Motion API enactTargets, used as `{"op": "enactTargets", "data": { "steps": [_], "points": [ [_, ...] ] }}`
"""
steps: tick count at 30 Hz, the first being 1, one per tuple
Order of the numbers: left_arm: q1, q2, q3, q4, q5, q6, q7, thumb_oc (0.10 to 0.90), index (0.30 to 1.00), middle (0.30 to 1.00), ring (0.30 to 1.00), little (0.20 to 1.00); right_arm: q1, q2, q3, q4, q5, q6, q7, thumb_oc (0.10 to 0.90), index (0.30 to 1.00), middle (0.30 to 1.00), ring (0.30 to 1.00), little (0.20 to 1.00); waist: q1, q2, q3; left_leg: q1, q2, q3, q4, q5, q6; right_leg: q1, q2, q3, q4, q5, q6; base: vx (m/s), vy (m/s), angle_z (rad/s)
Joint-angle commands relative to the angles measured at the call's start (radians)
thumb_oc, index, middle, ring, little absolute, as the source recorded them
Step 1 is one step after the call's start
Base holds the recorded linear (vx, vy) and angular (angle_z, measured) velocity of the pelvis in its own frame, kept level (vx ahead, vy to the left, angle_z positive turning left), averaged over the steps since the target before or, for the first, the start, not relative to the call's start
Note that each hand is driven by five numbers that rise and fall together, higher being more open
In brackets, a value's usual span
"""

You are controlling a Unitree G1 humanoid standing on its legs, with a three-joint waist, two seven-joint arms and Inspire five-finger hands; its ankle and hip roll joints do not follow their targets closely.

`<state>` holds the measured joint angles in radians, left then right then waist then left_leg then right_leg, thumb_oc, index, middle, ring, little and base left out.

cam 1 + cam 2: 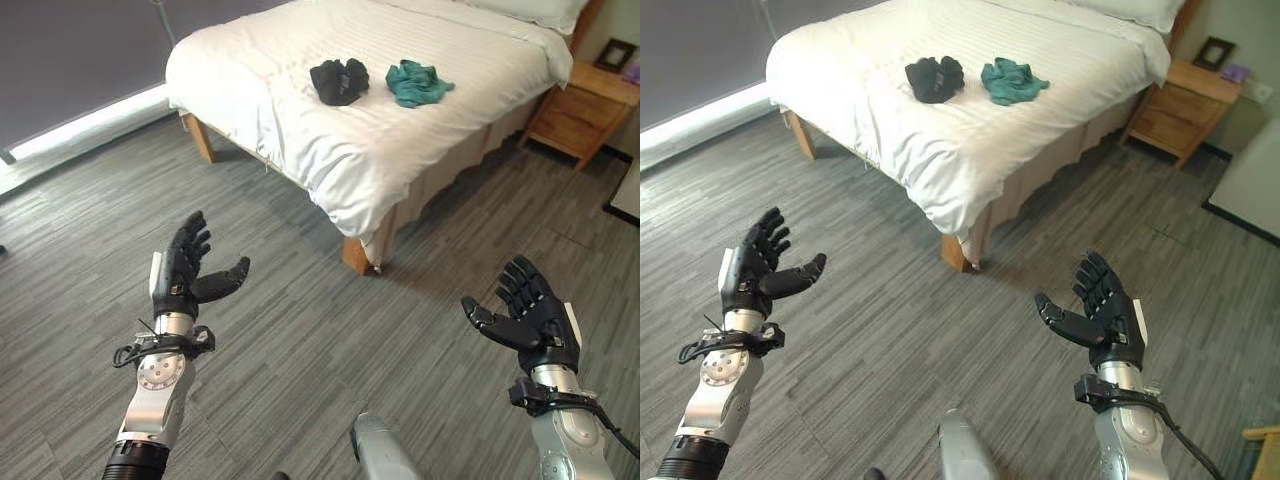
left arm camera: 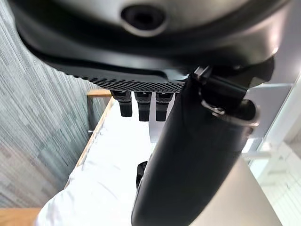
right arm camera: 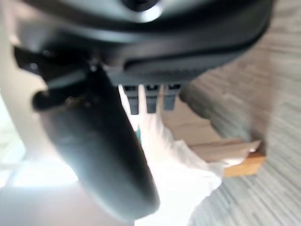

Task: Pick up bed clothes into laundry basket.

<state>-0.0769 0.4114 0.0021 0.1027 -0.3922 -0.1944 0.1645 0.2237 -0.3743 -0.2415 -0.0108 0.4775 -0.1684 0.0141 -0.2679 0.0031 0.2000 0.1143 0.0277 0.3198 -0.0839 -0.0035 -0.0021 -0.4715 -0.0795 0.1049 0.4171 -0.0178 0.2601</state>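
Observation:
Two crumpled garments lie side by side on the white bed (image 1: 300, 140): a black one (image 1: 339, 80) and, to its right, a teal one (image 1: 416, 83). Both hands hang over the grey floor, well short of the bed. My left hand (image 1: 186, 268) is raised at the lower left with straight fingers and the thumb spread, holding nothing. At the lower right my right hand (image 1: 531, 318) is likewise open and empty. The left wrist view looks past the straight fingers (image 2: 142, 104) to the bed (image 2: 108, 188); the right wrist view shows its fingers (image 3: 151, 98) straight too.
A wooden nightstand (image 1: 585, 108) stands at the bed's far right, with a dark picture frame (image 1: 614, 54) on it. The bed's wooden leg (image 1: 355, 255) marks its near corner. A white object edge (image 1: 627, 190) shows at the right border. Grey plank floor (image 1: 330, 340) lies between me and the bed.

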Motion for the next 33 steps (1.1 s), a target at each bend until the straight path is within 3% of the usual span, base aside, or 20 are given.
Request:
{"op": "enactTargets", "data": {
  "steps": [1, 3, 4, 6, 7, 8, 9, 10, 12, 15, 16, 17, 18, 20, 26, 28, 29, 30, 32, 33],
  "points": [
    [-0.144, 0.042, 0.036, -0.065, -0.020, -0.127, -0.010, 0.800, 0.900, 0.900, 0.900, 0.900, -0.051, -0.069, -0.088, -0.074, 0.010, -0.120, -0.012, 0.800, 0.900, 0.900, 0.900, 0.900, -0.078, 0.018, -0.053, 0.240, -0.027, -0.031, -0.003, -0.219, -0.025, 0.012, 0.058, -0.072, -0.214, 0.081, -0.045, 0.45, -0.156, 0.30],
    [-0.155, 0.026, 0.008, -0.056, -0.011, -0.139, -0.009, 0.800, 0.900, 0.900, 0.900, 0.900, -0.037, -0.087, -0.114, -0.086, 0.006, -0.128, -0.016, 0.800, 0.900, 0.900, 0.900, 0.900, -0.113, 0.038, -0.068, 0.267, -0.005, -0.050, 0.049, -0.220, -0.046, 0.045, 0.077, -0.076, -0.253, 0.094, -0.069, 0.49, -0.243, 0.47],
    [-0.149, 0.010, 0.011, -0.065, -0.034, -0.130, -0.025, 0.800, 0.900, 0.900, 0.900, 0.900, -0.001, -0.095, -0.132, -0.103, 0.022, -0.105, -0.002, 0.800, 0.900, 0.900, 0.900, 0.900, -0.122, 0.056, -0.069, 0.257, 0.027, -0.067, 0.150, -0.178, -0.076, 0.061, 0.090, -0.062, -0.193, 0.050, -0.096, 0.47, -0.301, 0.80],
    [-0.131, -0.038, 0.015, -0.034, -0.081, -0.137, -0.043, 0.800, 0.900, 0.900, 0.900, 0.900, 0.000, -0.103, -0.127, -0.114, 0.092, -0.112, 0.014, 0.800, 0.900, 0.900, 0.900, 0.900, -0.130, 0.050, -0.074, 0.168, 0.076, -0.053, 0.418, 0.010, -0.143, 0.144, 0.110, -0.033, -0.184, 0.037, -0.154, 0.33, -0.306, 0.74],
    [-0.132, -0.039, 0.015, -0.033, -0.082, -0.138, -0.044, 0.800, 0.900, 0.900, 0.900, 0.900, 0.000, -0.104, -0.127, -0.113, 0.094, -0.113, 0.015, 0.800, 0.900, 0.900, 0.900, 0.900, -0.130, 0.049, -0.077, 0.160, 0.076, -0.055, 0.425, 0.012, -0.146, 0.143, 0.108, -0.033, -0.189, 0.045, -0.157, 0.43, -0.439, 0.16],
    [-0.136, -0.085, 0.010, -0.022, -0.162, -0.147, -0.041, 0.800, 0.900, 0.900, 0.900, 0.900, -0.037, -0.122, -0.133, -0.097, 0.146, -0.135, -0.012, 0.800, 0.900, 0.900, 0.900, 0.900, -0.100, 0.014, -0.073, 0.025, 0.130, -0.053, 0.718, 0.153, -0.189, 0.229, 0.099, 0.008, -0.208, 0.013, -0.219, 0.28, -0.311, -0.13],
    [-0.138, -0.083, 0.010, -0.021, -0.163, -0.147, -0.042, 0.800, 0.900, 0.900, 0.900, 0.900, -0.038, -0.122, -0.133, -0.096, 0.147, -0.136, -0.011, 0.800, 0.900, 0.900, 0.900, 0.900, -0.100, 0.011, -0.075, 0.015, 0.128, -0.055, 0.726, 0.155, -0.189, 0.225, 0.097, 0.008, -0.213, 0.020, -0.220, 0.47, -0.493, -0.27],
    [-0.147, -0.093, -0.010, -0.031, -0.179, -0.156, -0.039, 0.800, 0.900, 0.900, 0.900, 0.900, -0.064, -0.143, -0.134, -0.077, 0.140, -0.138, -0.047, 0.800, 0.900, 0.900, 0.900, 0.900, -0.055, -0.034, -0.057, -0.106, 0.136, -0.053, 0.852, 0.121, -0.181, 0.291, 0.076, 0.052, -0.231, -0.005, -0.249, 0.28, -0.272, -0.27],
    [-0.146, -0.097, -0.019, -0.032, -0.179, -0.151, -0.041, 0.800, 0.900, 0.900, 0.900, 0.900, -0.074, -0.156, -0.132, -0.079, 0.130, -0.138, -0.060, 0.800, 0.900, 0.900, 0.900, 0.900, -0.033, -0.046, -0.056, -0.142, 0.137, -0.031, 0.822, 0.115, -0.174, 0.312, 0.077, 0.076, -0.244, -0.007, -0.254, 0.34, -0.203, -0.25],
    [-0.143, -0.122, -0.040, 0.000, -0.211, -0.152, -0.052, 0.800, 0.900, 0.900, 0.900, 0.900, -0.105, -0.187, -0.127, -0.089, 0.133, -0.146, -0.062, 0.800, 0.900, 0.900, 0.900, 0.900, 0.003, -0.043, -0.053, -0.198, 0.171, 0.021, 0.535, 0.087, -0.139, 0.394, 0.053, 0.110, -0.284, -0.038, -0.234, 0.39, -0.005, -0.22],
    [-0.143, -0.122, -0.040, 0.000, -0.211, -0.152, -0.052, 0.800, 0.900, 0.900, 0.900, 0.900, -0.105, -0.187, -0.127, -0.089, 0.133, -0.146, -0.062, 0.800, 0.900, 0.900, 0.900, 0.900, 0.004, -0.045, -0.054, -0.195, 0.168, 0.024, 0.529, 0.090, -0.139, 0.394, 0.051, 0.112, -0.285, -0.037, -0.233, 0.26, 0.088, -0.29],
    [-0.140, -0.125, -0.040, 0.005, -0.213, -0.156, -0.044, 0.800, 0.900, 0.900, 0.900, 0.900, -0.110, -0.193, -0.122, -0.093, 0.125, -0.148, -0.062, 0.800, 0.900, 0.900, 0.900, 0.900, 0.010, -0.035, -0.051, -0.215, 0.171, 0.012, 0.427, 0.088, -0.138, 0.406, 0.054, 0.115, -0.284, -0.057, -0.227, 0.51, 0.124, -0.41],
    [-0.144, -0.133, -0.047, 0.018, -0.216, -0.160, -0.046, 0.800, 0.900, 0.900, 0.900, 0.900, -0.127, -0.211, -0.108, -0.100, 0.107, -0.151, -0.058, 0.800, 0.900, 0.900, 0.900, 0.900, 0.035, -0.019, -0.054, -0.230, 0.148, -0.048, 0.170, 0.125, -0.128, 0.441, 0.054, 0.134, -0.286, -0.087, -0.211, 0.62, 0.120, -0.29],
    [-0.146, -0.135, -0.041, 0.026, -0.212, -0.171, -0.043, 0.800, 0.900, 0.900, 0.900, 0.900, -0.155, -0.227, -0.094, -0.103, 0.085, -0.152, -0.066, 0.800, 0.900, 0.900, 0.900, 0.900, 0.046, -0.016, -0.061, -0.242, 0.149, -0.067, 0.008, 0.168, -0.133, 0.489, 0.056, 0.158, -0.304, -0.103, -0.205, 0.62, 0.028, -0.41],
    [-0.134, -0.136, -0.018, 0.027, -0.217, -0.186, -0.038, 0.800, 0.900, 0.900, 0.900, 0.900, -0.185, -0.219, -0.060, -0.099, 0.073, -0.137, -0.057, 0.800, 0.900, 0.900, 0.900, 0.900, 0.068, -0.002, -0.074, -0.235, 0.151, 0.001, 0.020, 0.204, -0.138, 0.577, 0.021, 0.207, -0.320, -0.152, -0.169, 0.44, 0.046, -0.53],
    [-0.124, -0.131, -0.008, 0.011, -0.210, -0.183, -0.036, 0.800, 0.900, 0.900, 0.900, 0.900, -0.183, -0.206, -0.053, -0.109, 0.030, -0.118, -0.052, 0.800, 0.900, 0.900, 0.900, 0.900, 0.077, -0.007, -0.099, -0.209, 0.110, 0.066, 0.060, 0.142, -0.102, 0.582, -0.070, 0.224, -0.225, -0.063, -0.107, 0.71, 0.165, -1.10],
    [-0.123, -0.131, -0.008, 0.011, -0.209, -0.183, -0.036, 0.800, 0.900, 0.900, 0.900, 0.900, -0.183, -0.205, -0.053, -0.110, 0.029, -0.117, -0.052, 0.800, 0.900, 0.900, 0.900, 0.900, 0.081, -0.009, -0.101, -0.208, 0.109, 0.072, 0.059, 0.141, -0.100, 0.577, -0.071, 0.230, -0.222, -0.065, -0.105, 0.47, 0.128, -1.06],
    [-0.122, -0.131, -0.023, 0.014, -0.207, -0.177, -0.036, 0.800, 0.900, 0.900, 0.900, 0.900, -0.176, -0.204, -0.048, -0.114, 0.005, -0.110, -0.043, 0.800, 0.900, 0.900, 0.900, 0.900, 0.069, -0.001, -0.095, -0.151, 0.076, 0.088, 0.027, 0.123, -0.075, 0.487, -0.085, 0.232, -0.038, 0.103, -0.074, 0.40, 0.117, -0.82],
    [-0.128, -0.127, -0.029, 0.015, -0.208, -0.174, -0.038, 0.800, 0.900, 0.900, 0.900, 0.900, -0.171, -0.205, -0.049, -0.115, -0.004, -0.107, -0.038, 0.800, 0.900, 0.900, 0.900, 0.900, 0.056, 0.005, -0.086, -0.125, 0.069, 0.091, 0.012, 0.116, -0.067, 0.431, -0.065, 0.251, 0.044, 0.145, -0.075, 0.39, 0.091, -0.36],
    [-0.144, -0.104, -0.040, 0.022, -0.186, -0.165, -0.045, 0.800, 0.900, 0.900, 0.900, 0.900, -0.150, -0.196, -0.073, -0.099, -0.009, -0.109, -0.035, 0.800, 0.900, 0.900, 0.900, 0.900, 0.011, 0.016, -0.060, -0.080, 0.069, 0.087, -0.001, 0.097, -0.058, 0.346, -0.025, 0.262, 0.138, 0.169, -0.076, 0.31, 0.034, -0.19]
  ]
}}
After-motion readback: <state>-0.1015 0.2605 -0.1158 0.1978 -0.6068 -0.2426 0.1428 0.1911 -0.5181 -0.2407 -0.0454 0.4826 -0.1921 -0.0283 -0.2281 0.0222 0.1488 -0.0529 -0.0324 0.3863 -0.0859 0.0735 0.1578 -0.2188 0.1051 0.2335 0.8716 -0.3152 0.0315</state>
